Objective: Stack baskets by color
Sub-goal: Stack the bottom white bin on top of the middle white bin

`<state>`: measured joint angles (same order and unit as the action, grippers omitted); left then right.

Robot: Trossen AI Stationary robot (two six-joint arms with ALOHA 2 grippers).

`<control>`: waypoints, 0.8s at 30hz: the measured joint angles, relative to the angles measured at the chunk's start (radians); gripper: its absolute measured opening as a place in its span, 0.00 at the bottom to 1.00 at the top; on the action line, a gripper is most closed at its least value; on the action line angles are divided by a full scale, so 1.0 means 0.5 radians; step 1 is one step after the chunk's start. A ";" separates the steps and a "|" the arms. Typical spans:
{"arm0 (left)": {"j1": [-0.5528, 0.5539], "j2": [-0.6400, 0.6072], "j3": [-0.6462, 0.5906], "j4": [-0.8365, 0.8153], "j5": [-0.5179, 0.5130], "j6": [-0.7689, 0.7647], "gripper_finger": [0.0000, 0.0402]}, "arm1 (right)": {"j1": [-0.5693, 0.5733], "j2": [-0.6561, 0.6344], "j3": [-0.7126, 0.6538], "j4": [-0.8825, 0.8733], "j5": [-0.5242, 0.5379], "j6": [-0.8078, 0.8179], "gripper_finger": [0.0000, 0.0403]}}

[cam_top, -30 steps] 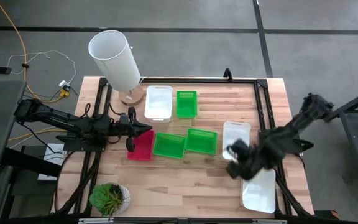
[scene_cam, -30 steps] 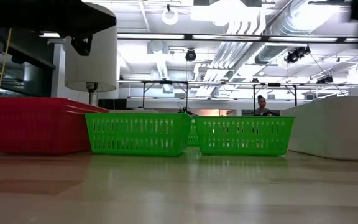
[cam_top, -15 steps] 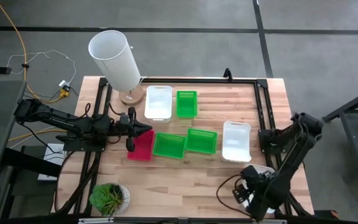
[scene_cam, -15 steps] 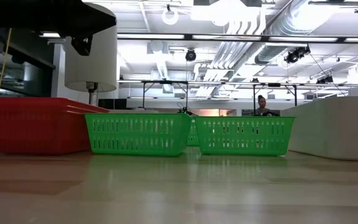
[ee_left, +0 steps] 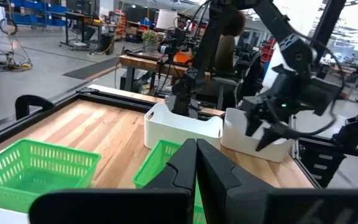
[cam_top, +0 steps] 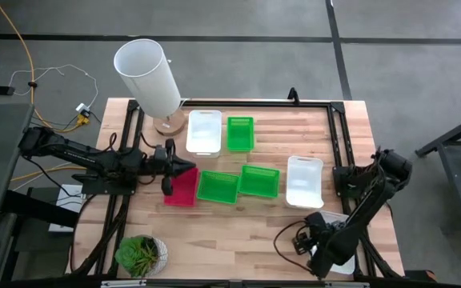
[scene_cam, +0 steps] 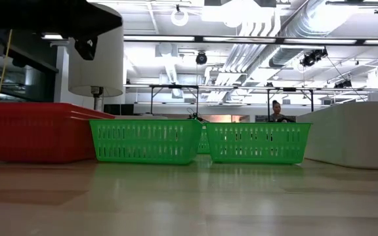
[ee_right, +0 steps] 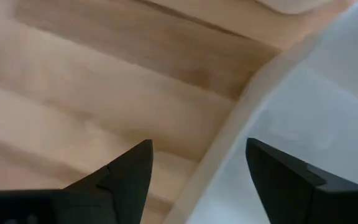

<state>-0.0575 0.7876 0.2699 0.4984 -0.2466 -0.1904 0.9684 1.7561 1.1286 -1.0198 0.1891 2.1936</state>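
The white basket (ee_right: 303, 124) I'm working on is a shallow plastic tray, its pale rim running straight between my right claw (ee_right: 199, 174) fingers, which stand spread apart over that edge, clamped on nothing. From above, the arm covers most of it (cam_top: 344, 260) near the table (cam_top: 238, 232) corner. Beyond the claw sits another white basket (cam_top: 303, 181), then two green baskets (cam_top: 239, 183) side by side, then the red stack (cam_top: 182, 188). My left claw (cam_top: 189, 168) hangs over that red stack, fingers pressed together, empty. I can't count the red stack's layers.
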 joint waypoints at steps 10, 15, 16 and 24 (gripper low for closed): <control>-0.020 0.000 0.000 0.005 -0.017 0.020 0.00 | -0.010 0.000 -0.035 -0.046 -0.066 -0.056 0.14; -0.020 0.000 0.000 0.001 -0.018 0.020 0.00 | -0.014 -0.002 0.028 -0.049 -0.161 -0.147 0.04; -0.020 0.000 0.000 0.001 -0.018 0.020 0.00 | -0.013 -0.002 0.063 -0.070 -0.178 -0.158 0.05; -0.020 0.000 0.000 0.000 -0.022 0.020 0.00 | -0.027 -0.002 0.460 -0.171 -0.080 -0.482 0.01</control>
<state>-0.0673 0.7876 0.2699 0.4984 -0.2577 -0.1806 0.9547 1.7554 1.3589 -1.1055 0.1490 1.9528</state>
